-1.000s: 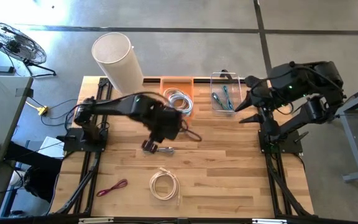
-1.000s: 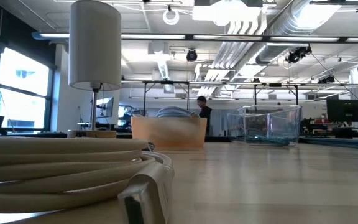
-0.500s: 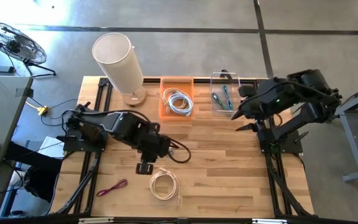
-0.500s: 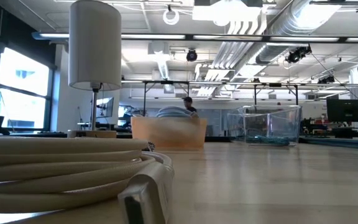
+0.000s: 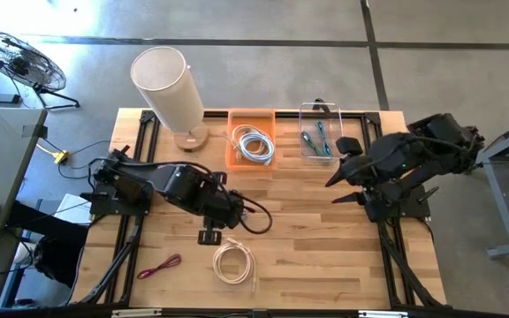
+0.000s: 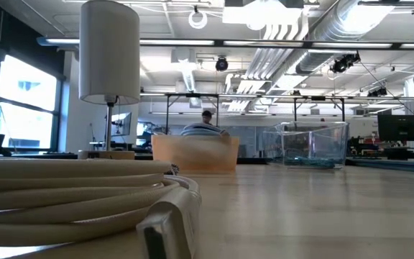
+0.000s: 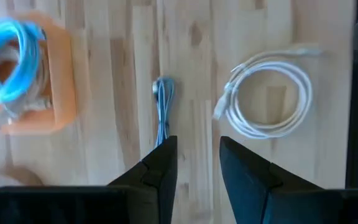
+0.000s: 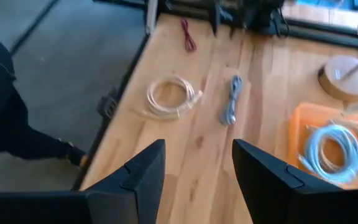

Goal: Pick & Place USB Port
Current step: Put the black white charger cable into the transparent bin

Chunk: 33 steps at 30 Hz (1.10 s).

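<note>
A blue-grey bundled cable (image 7: 162, 109) lies straight on the wooden table, also seen in the right wrist view (image 8: 230, 106); my left arm hides it in the high view. A white coiled cable (image 5: 234, 262) lies near the front edge and fills the low view's left (image 6: 70, 201). My left gripper (image 5: 208, 236) hangs open above the table between the two, pointing steeply down, its fingers (image 7: 163, 158) apart with nothing between them. My right gripper (image 5: 336, 187) hovers open high over the table's right side, empty (image 8: 194, 146).
An orange bin (image 5: 252, 141) with a pale blue coil and a clear bin (image 5: 318, 141) with teal cables stand at the far edge. A white lamp (image 5: 170, 88) stands at the far left. A red cable (image 5: 159, 267) lies near the front left.
My left gripper has swung from the table's middle toward the near edge and rolled at the wrist, staying open. My right gripper has come toward the near edge and slightly down. A person in the room behind has walked left.
</note>
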Motion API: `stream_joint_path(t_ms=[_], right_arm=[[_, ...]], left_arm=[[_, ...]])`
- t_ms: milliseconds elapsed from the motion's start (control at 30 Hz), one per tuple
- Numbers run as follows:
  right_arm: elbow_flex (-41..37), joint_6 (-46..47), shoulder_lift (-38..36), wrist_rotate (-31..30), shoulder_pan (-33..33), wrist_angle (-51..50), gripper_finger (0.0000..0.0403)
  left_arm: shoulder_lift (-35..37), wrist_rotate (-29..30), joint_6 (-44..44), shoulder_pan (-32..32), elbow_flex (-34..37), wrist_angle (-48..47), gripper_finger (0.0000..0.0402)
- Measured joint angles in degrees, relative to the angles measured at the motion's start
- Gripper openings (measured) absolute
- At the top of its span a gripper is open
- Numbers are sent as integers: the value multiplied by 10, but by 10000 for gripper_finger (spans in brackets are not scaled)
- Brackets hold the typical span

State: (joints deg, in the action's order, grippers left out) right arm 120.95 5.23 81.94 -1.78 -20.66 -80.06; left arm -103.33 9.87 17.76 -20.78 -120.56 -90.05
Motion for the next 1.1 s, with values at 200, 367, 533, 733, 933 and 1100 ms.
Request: stream_joint_path(t_ms=[200,367,533,733,933,1100], right_arm=[[0,50,0,-16,-51,29,178],[0,67,0,-63,-102,55,178],[0,81,0,-108,-161,63,178],[0,61,0,-137,-218,61,178],[0,48,0,-147,-247,46,178],[0,31,0,-146,-268,23,178]], left_arm=[[0,-27,66,0,56,1,139],[0,-48,132,-3,121,1,199],[-1,-45,100,-2,189,11,245],[-1,-36,97,-2,253,27,255],[-1,-13,95,5,305,71,255],[-1,12,34,25,332,155,255]])
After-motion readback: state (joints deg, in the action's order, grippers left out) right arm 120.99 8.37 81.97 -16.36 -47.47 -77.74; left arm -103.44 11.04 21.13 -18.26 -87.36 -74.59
